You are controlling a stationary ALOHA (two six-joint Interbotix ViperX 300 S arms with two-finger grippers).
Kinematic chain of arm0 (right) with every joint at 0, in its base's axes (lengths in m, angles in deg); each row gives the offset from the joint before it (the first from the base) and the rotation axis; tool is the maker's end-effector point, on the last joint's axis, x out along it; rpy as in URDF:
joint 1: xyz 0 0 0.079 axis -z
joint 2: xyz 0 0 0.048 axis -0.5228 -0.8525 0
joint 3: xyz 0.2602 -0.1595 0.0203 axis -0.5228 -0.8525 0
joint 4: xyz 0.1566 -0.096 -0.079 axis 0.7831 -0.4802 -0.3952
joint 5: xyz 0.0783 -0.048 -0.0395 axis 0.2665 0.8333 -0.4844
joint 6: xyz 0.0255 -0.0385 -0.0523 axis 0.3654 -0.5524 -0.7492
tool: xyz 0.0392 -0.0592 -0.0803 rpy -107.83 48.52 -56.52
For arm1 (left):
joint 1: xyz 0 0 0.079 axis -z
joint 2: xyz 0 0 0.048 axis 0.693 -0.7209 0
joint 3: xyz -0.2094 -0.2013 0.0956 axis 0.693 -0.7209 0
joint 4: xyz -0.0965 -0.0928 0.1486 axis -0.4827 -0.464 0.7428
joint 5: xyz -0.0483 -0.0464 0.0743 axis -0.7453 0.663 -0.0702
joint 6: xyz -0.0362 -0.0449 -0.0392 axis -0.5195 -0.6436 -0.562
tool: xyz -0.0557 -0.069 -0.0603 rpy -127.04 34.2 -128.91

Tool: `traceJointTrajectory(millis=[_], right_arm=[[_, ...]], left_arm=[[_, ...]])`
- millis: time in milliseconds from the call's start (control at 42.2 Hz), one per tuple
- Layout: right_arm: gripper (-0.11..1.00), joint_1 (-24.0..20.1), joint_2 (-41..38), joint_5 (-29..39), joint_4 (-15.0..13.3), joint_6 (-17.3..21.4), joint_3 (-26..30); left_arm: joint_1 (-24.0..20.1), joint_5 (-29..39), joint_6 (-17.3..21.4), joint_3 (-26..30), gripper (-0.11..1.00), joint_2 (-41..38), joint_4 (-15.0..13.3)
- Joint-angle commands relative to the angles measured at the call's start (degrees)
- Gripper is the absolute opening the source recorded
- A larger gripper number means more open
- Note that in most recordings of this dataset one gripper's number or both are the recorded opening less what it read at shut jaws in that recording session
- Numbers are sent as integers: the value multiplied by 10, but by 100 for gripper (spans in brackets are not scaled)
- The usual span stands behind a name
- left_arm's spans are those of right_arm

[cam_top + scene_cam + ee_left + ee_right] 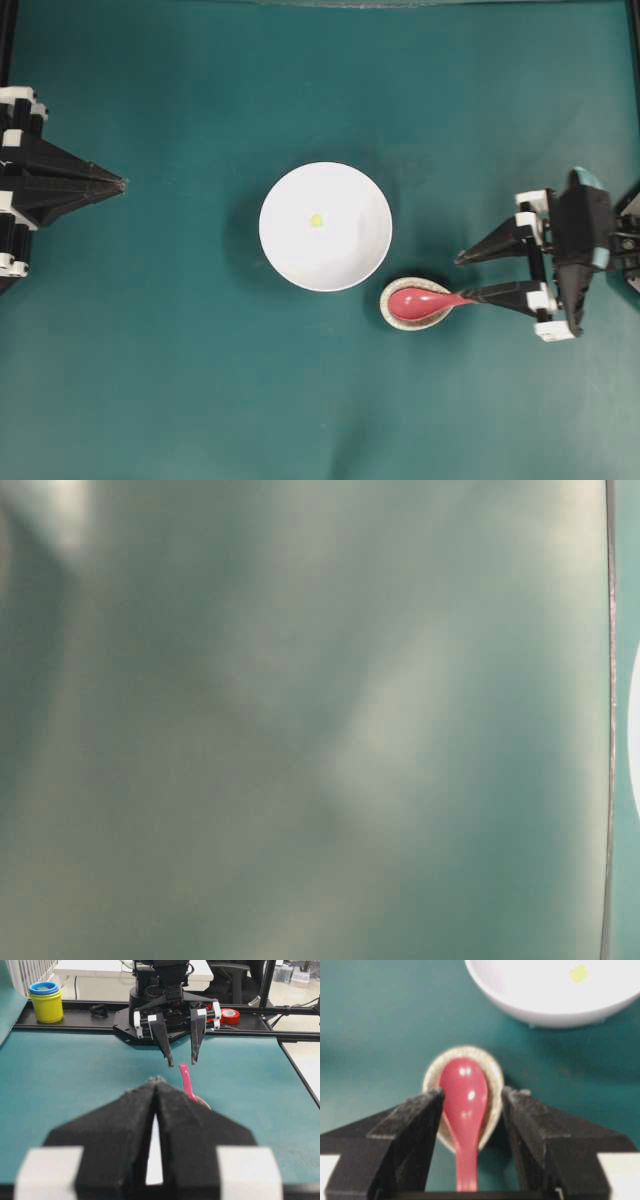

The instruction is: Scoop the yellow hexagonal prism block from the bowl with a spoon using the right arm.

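Spoon (465,1110) lies lengthwise between the spread fingers of the right gripper (468,1105), untouched, scoop pointing away in a speckled dish (492,1077). Beyond, bowl (540,1007) holds the yellow block (578,973). Left gripper (156,1085) closed, empty.

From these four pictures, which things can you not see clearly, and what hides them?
- Table-level view: almost all blur; only a white sliver, cut off at the right edge.
- Left wrist view: the left gripper hides most of the bowl and the spoon's scoop.
- Right wrist view: the bowl's far side is cut off by the top edge.
- Yellow block: too small to show its facets.
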State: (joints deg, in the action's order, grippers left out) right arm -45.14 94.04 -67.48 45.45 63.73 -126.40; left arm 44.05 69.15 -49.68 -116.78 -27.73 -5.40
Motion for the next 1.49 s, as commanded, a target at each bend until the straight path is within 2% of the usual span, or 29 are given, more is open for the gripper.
traceJointTrajectory(millis=[0, 190, 474, 735, 925, 1470], right_arm=[[55, -14, -3, -58, 4, 1, -14], [55, -40, -42, -144, 6, 3, -39], [55, -54, -170, -284, 9, 20, -54], [55, -60, -268, -359, 7, 25, -47], [55, -61, -296, -371, 4, 26, -40], [55, -62, -297, -350, -7, 11, -39]], left_arm=[[0, -5, 0, 7, 0, -3, 1], [0, -5, 4, 8, 0, -2, 1], [0, -5, 4, 7, 0, -2, 1], [0, -5, 5, 7, 0, -2, 1], [0, -5, 5, 7, 0, -3, 1], [-6, -6, 6, 7, 0, -4, 2]])
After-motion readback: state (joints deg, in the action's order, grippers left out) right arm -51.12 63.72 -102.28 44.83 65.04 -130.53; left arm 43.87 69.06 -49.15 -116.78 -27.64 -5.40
